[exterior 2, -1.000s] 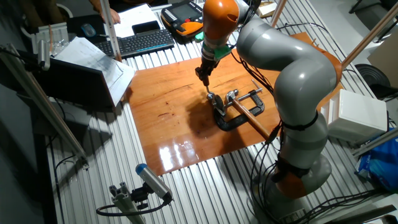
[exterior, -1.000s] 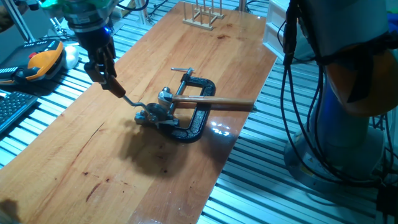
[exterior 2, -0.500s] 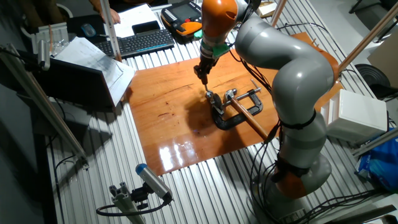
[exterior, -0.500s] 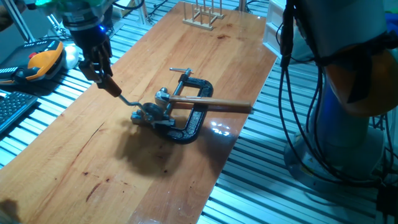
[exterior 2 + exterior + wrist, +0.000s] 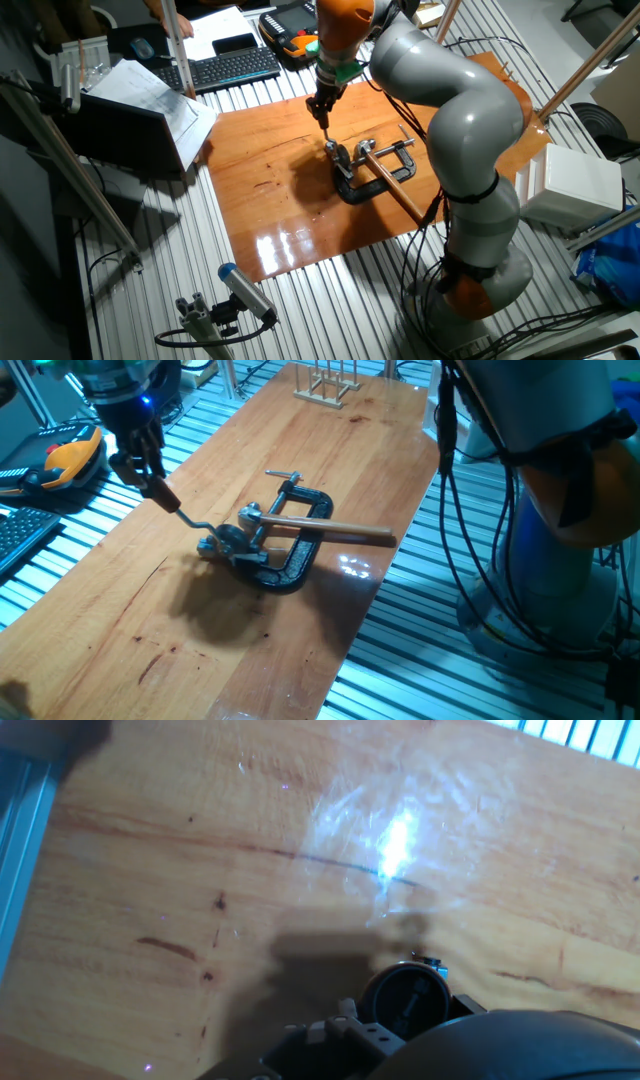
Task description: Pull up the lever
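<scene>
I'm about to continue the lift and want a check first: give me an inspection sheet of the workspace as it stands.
Surface: glossy brown wooden tabletop, glare patches, faint dark marks.
Job's things: thin bent silver lever with dark knob, knob end raised off the wood, moving along with the silver mechanism.
Clutter: black C-clamp lying flat; long straight brown rod across it; small wooden rack at the far end.
Grippers: gripper with its fingers closed on the lever's knob.
Cables: black bundle hanging beside the arm base.
Surroundings: orange-black pendant, keyboard, papers.
</scene>
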Controlling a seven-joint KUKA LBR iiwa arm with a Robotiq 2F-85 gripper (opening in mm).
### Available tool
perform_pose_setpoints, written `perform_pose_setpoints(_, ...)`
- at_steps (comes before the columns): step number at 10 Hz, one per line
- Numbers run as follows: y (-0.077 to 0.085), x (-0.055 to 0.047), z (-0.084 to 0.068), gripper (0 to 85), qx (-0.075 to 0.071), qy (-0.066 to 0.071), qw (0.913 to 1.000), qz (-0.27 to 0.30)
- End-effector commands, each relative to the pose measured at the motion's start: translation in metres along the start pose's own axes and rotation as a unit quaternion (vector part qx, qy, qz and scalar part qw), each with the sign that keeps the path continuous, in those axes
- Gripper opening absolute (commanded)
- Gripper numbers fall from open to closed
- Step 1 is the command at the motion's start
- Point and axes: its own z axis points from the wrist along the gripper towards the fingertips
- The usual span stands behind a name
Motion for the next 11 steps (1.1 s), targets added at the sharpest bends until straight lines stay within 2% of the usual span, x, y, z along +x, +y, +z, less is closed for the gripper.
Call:
perform_pose_setpoints(1,-0.002,-0.004,0.0,0.0,0.0,0.0,1.0,-0.001)
perform_pose_setpoints(4,-0.006,-0.022,-0.007,0.0,0.002,0.003,1.0,-0.003)
perform_pose_setpoints(6,-0.006,-0.03,-0.007,0.0,0.003,0.004,1.0,0.0)
perform_pose_setpoints(9,-0.008,-0.037,0.0,0.0,0.0,0.0,1.0,0.001)
perform_pose_setpoints(11,-0.007,-0.036,0.0,0.0,-0.003,0.005,1.0,0.001)
